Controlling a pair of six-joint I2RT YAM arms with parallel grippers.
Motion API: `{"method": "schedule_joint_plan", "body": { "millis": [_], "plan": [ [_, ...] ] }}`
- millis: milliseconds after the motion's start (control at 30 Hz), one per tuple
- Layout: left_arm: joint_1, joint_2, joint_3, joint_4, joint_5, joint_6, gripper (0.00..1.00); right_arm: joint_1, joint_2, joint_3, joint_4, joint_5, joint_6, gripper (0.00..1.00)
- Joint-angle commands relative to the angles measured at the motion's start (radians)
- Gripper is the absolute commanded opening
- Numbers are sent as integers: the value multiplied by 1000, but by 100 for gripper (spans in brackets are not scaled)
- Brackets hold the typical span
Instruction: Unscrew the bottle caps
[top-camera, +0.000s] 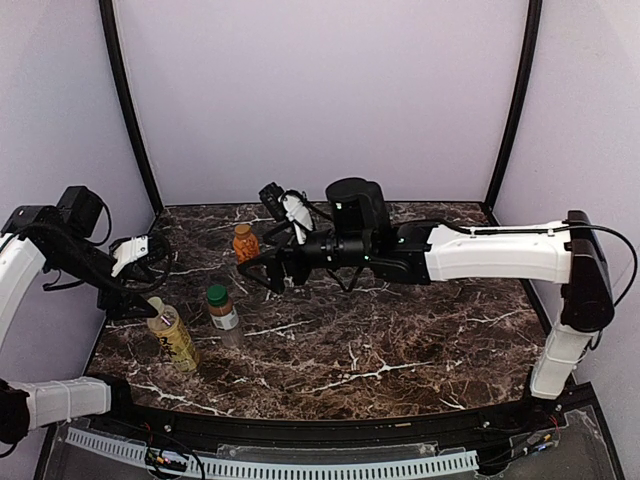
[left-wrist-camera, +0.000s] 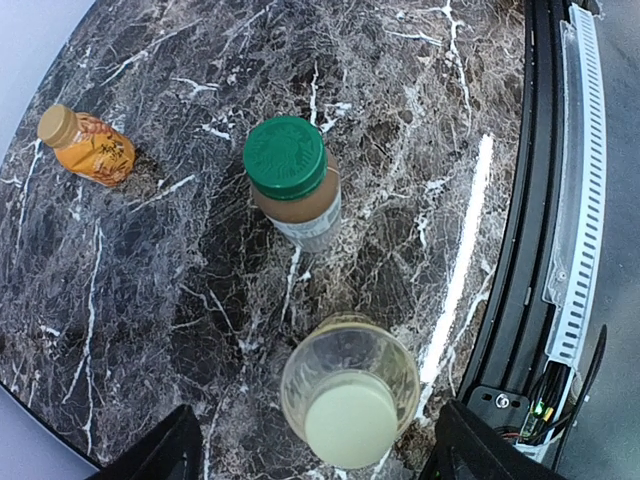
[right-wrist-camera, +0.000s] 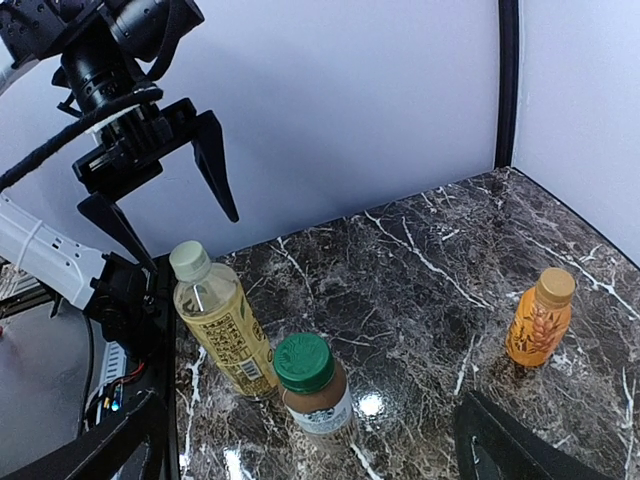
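**Left side.** The left tool (right-wrist-camera: 190, 240) hangs directly over the tea bottle (top-camera: 175, 338). Its jaws are spread wide, one finger to either side of the cream-white cap (left-wrist-camera: 350, 425). Neither finger is seen touching the cap or the bottle, and the tool has hold of nothing. The tea bottle stands on the desk (top-camera: 400, 340) near the front left corner, with its cap seated on the neck.

**Centre left.** The small clear bottle (top-camera: 225, 318) with the white label stands just to the right of the tea bottle, close by but apart from it. It holds a brown liquid. Its dark green cap (top-camera: 217, 294) is in place on top.

**Centre.** The short orange bottle (top-camera: 245, 246) stands further back on the desk, well apart from the other two. It is upright, and its gold-orange cap (top-camera: 241, 230) is fitted.

**Right side.** The right arm reaches across from the right edge of the desk. The right tool (top-camera: 252, 275) is high over the desk, near the orange bottle on its front right side. The right wrist view shows its fingers at the two lower corners of the frame, so the jaws are wide apart. The tool has nothing between them and touches no bottle.
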Motion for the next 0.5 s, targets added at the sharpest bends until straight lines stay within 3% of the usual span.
{"method": "schedule_joint_plan", "body": {
  "millis": [0,133,467],
  "plan": [
    [-4,6,-48,-273,-8,21,77,17,62,64,60,-23,45,99],
    [-4,-14,-82,-261,-3,48,74,33,109,108,62,-34,45,99],
    [-5,-14,-110,-209,30,8,51,42,144,124,61,-53,72,99]
  ]
}}
